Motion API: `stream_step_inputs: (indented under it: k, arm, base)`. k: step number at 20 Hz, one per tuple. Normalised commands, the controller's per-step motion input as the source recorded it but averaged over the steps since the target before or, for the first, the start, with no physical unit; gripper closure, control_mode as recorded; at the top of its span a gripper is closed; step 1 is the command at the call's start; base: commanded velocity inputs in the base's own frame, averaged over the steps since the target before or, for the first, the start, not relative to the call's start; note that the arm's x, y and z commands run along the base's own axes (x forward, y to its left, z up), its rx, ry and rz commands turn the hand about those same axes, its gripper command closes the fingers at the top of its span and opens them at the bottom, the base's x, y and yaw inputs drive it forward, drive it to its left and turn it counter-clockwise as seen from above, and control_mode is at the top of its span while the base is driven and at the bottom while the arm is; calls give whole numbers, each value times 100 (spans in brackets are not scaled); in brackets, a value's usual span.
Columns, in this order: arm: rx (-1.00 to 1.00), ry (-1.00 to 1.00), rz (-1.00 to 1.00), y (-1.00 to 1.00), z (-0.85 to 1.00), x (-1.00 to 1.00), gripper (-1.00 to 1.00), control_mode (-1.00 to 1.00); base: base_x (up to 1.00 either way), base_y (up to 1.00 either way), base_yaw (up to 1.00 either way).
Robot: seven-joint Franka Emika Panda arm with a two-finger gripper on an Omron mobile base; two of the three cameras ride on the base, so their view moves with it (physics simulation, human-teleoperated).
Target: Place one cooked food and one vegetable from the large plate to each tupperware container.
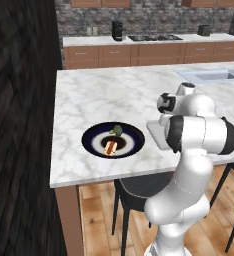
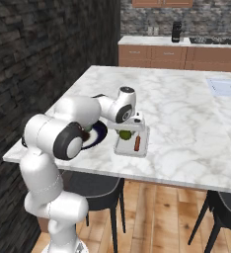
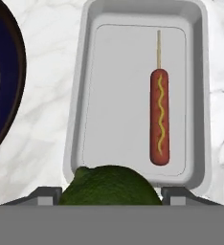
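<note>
in the hand view the large plate point(image 3: 8, 86) curves along the left edge. right of it the rectangular light-grey tray point(image 3: 80, 95) fills the centre, a corn dog point(image 3: 159, 117) with mustard lying in its right half, stick toward the top. at bottom centre the gripper point(image 3: 109, 191) is closed around a green vegetable point(image 3: 109, 186), over the tray's near rim.

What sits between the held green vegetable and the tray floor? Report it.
Nothing visible. The gripper holds the vegetable over the near end of the tray. The corn dog lies along one side; the floor beside it is bare.
</note>
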Motion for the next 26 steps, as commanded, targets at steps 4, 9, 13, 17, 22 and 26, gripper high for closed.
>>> stream_step_inputs:
  k: [4,9,13,17,22,26]
  arm:
    - [0,1,0,1,-42,30,100,-100]
    - [-1,0,0,0,-49,19,100,-100]
    - [0,-2,0,-1,-25,28,100,-100]
    - [0,-3,0,1,-1,4,-100,-100]
    - [0,0,0,0,0,3,-100,-100]
    - [0,0,0,0,16,0,-100,-100]
  base:
    - [0,0,0]
    - [0,0,0]
    - [0,0,0]
    - [0,0,0]
    - [0,0,0]
    - [0,0,0]
